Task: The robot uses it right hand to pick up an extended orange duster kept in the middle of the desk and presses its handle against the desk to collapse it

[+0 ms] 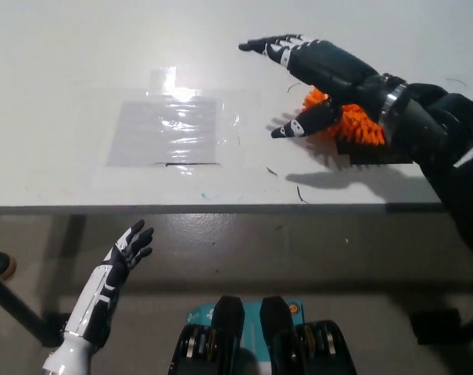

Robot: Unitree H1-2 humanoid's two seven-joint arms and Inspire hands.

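Observation:
The orange duster (355, 125) lies on the white desk (80, 70) at the right, its bristly head partly hidden under my black right hand (318, 70). That hand hovers above it, open, fingers spread and pointing left, holding nothing. The duster's handle is not visible. A black pad (377, 155) shows beneath the arm, mostly covered. My white left hand (127, 254) rests open below the desk's front edge at the lower left.
A clear plastic sheet (167, 131) is taped flat on the desk's middle left. The desk's front edge (189, 208) runs across the picture. Below it is grey floor, with a dark table leg (13, 308) at the lower left.

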